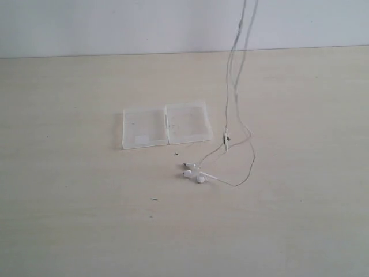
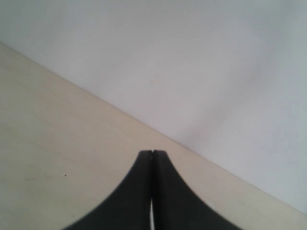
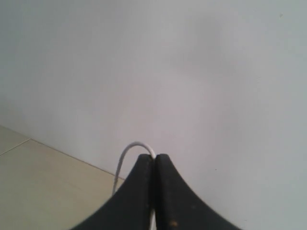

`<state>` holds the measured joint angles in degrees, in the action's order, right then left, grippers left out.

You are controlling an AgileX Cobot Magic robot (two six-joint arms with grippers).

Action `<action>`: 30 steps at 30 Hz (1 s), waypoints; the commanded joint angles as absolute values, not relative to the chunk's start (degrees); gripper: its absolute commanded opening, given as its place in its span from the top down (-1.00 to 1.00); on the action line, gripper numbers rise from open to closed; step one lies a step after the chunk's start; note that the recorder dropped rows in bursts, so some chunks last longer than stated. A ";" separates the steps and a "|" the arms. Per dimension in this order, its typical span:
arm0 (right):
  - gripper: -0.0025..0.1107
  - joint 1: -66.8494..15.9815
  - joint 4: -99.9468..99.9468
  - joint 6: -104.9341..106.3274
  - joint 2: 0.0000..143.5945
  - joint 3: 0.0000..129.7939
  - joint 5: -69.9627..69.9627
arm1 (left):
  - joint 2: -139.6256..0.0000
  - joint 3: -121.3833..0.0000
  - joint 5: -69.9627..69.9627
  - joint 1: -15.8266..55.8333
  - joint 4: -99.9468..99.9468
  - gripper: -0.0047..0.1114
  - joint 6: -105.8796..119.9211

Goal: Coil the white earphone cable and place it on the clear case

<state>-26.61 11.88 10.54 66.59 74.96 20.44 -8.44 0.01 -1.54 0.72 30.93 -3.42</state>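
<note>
The white earphone cable [image 1: 233,69] hangs from above the top edge of the exterior view down to the table. Its inline remote [image 1: 226,140] and two earbuds [image 1: 193,173] rest on the table just right of and in front of the clear case [image 1: 165,124]. The case lies open and flat, its left half bearing a white label [image 1: 142,139]. My right gripper [image 3: 154,156] is shut on the cable, and a white loop [image 3: 125,154] arches out at its tips. My left gripper [image 2: 152,152] is shut above bare table near the wall. Neither gripper appears in the exterior view.
The pale wooden table [image 1: 69,219] meets a white wall [image 1: 115,23] at the back. A few small dark specks [image 1: 154,199] lie in front of the case.
</note>
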 commanded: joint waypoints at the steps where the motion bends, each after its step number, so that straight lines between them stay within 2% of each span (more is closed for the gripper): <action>1: 0.96 -26.66 11.98 11.37 66.22 77.94 20.48 | -8.09 0.00 -2.51 0.65 30.47 0.92 -3.51; 7: 0.96 -26.66 12.10 11.47 67.11 81.91 24.30 | -8.09 0.00 -0.39 0.65 30.76 0.92 -3.94; 19: 0.96 -26.66 19.49 19.86 70.83 81.91 27.36 | -13.17 -0.05 -3.70 0.65 25.37 0.92 -3.68; 27: 0.96 -26.66 19.50 20.44 70.83 81.91 27.36 | -28.34 -8.84 -12.78 0.65 18.99 0.92 -7.33; 30: 0.96 -26.66 19.50 20.75 70.83 81.91 27.36 | -37.86 -16.03 -11.69 1.40 7.51 0.92 -13.06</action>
